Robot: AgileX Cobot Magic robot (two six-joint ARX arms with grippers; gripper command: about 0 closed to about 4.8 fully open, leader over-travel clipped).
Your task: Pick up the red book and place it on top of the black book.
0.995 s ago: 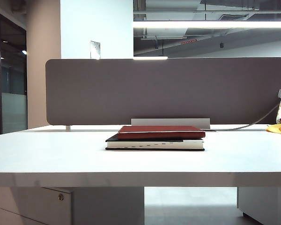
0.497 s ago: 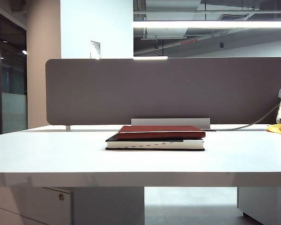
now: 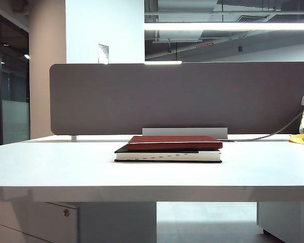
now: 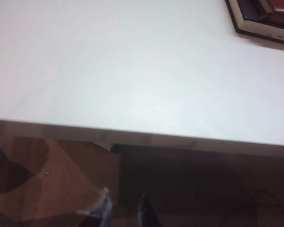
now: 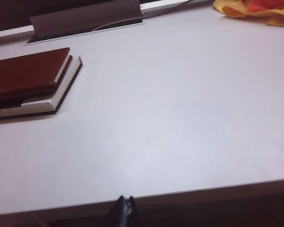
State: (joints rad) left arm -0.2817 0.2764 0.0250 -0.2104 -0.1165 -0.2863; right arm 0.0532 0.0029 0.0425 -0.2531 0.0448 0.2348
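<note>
Off the table's (image 3: 50, 167) near edge, the left hand (image 4: 123, 210) hangs open, the right hand (image 5: 125, 208) closed and empty.

An office: white desk (image 3: 50, 167), grey partition screen (image 3: 182, 96), drawer pedestal (image 3: 35, 220) beneath.

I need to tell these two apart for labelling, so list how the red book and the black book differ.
1. Colour: the red book has a dark red-brown cover; the black book has a black one.
2. Position: the red book lies on top; the black book rests on the table.
3. Thickness: the red book looks thinner than the black book, which shows a thick white page edge.
Both lie flat and closed.
</note>
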